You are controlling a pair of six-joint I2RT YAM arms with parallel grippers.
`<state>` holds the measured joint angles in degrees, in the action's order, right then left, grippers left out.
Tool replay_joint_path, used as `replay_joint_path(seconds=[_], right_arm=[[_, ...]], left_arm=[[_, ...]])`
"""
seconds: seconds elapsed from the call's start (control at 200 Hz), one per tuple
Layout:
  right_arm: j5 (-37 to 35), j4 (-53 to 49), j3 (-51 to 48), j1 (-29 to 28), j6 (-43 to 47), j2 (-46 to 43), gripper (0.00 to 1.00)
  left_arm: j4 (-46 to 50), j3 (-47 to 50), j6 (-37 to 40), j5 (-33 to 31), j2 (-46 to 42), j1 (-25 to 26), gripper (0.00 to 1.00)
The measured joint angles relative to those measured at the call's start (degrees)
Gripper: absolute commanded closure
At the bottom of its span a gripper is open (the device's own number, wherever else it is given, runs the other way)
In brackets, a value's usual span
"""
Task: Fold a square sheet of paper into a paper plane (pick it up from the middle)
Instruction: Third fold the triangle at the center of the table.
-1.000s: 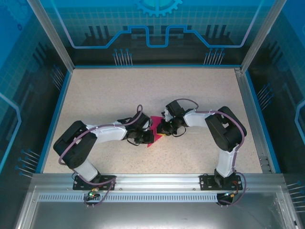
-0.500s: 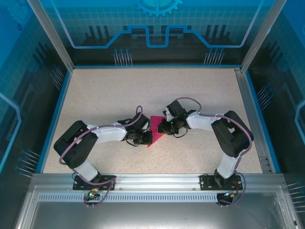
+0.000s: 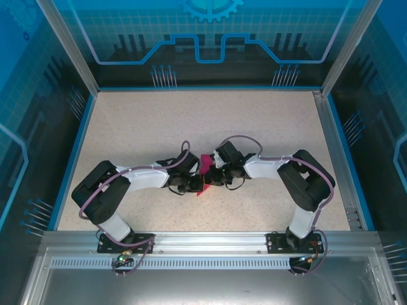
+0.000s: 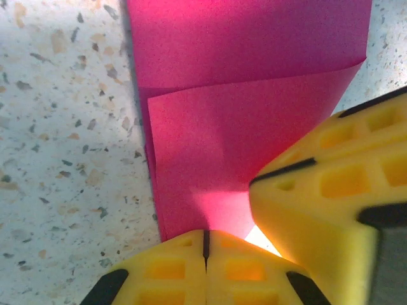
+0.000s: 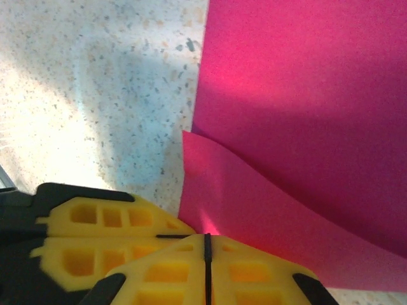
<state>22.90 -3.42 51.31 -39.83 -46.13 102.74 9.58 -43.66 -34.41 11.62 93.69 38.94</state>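
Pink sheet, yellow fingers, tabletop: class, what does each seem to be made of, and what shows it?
Pink sheet: thin matte paper; it curls and keeps a crisp fold. Yellow fingers: probably moulded plastic or rubber, with recessed pockets. Tabletop: speckled stone-look surface, perhaps laminate.

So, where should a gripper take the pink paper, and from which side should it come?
Probably the raised flap of the paper, pinched at its free edge, coming in low along the table. The rest looks flat; the flap curves up, leaving room for a finger underneath.
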Motion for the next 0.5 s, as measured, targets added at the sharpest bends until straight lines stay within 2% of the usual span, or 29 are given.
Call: replay_joint_path(seconds=[0.5], right_arm=[[2.8,6.7,-3.0,2.0,-1.3,2.1,0.9]], left_arm=[[-1.1,0.8,0.0,0.0,-0.1,0.0,0.97]])
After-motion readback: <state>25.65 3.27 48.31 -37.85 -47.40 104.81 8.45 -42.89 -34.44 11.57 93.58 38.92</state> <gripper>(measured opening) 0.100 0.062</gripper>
